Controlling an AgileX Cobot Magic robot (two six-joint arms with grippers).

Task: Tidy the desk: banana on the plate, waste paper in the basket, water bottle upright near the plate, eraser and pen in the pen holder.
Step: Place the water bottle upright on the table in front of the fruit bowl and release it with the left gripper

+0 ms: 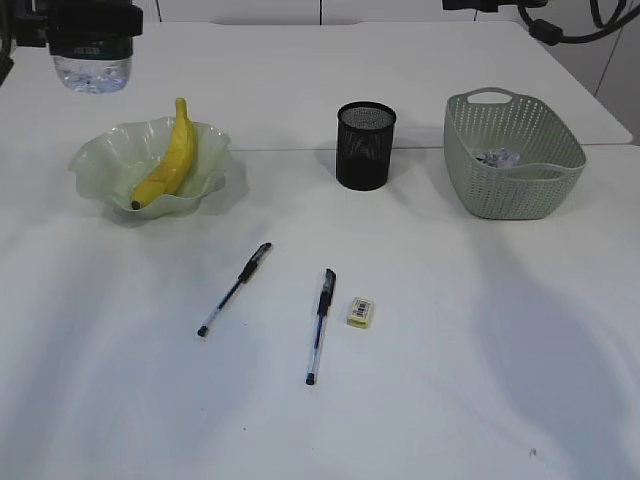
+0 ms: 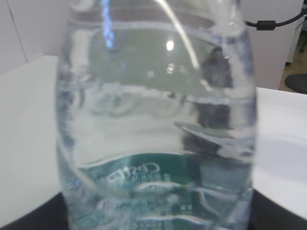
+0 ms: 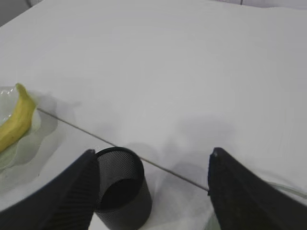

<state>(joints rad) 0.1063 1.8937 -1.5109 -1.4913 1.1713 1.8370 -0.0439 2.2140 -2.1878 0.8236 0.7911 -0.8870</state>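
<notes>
On the white table (image 1: 420, 400), a pale green wavy-rimmed plate (image 1: 100, 160) sits toward the left edge with a banana (image 1: 170, 160) lying in it, stem pointing to the far side. Near the middle of the table, farther back, stands a black mesh pen holder (image 1: 365, 145); its inside looks dark and nothing can be made out in it. Toward the right edge sits a grey-green perforated basket (image 1: 520, 190) holding a crumpled piece of waste paper (image 1: 497, 157).

On the open surface nearer the front edge lie two pens: a left pen (image 1: 235, 288) lying at a slant and a right pen (image 1: 320, 324) lying nearly front to back. A small yellowish eraser (image 1: 361, 311) rests just beside the right pen, on its right, not touching it.

The left gripper (image 1: 92, 45) is raised above the far left corner, behind the plate, its jaws closed partway around a clear water bottle (image 2: 153, 124). The bottle fills the left wrist view, green label print low on its body; in the exterior view only its rounded clear end shows below the gripper.

The right gripper (image 3: 151, 187) is lifted off the table, over the area between the pen holder and the basket. Its two dark fingers (image 3: 72, 191) stand wide apart with nothing between them, the pen holder showing below beside the left one.
</notes>
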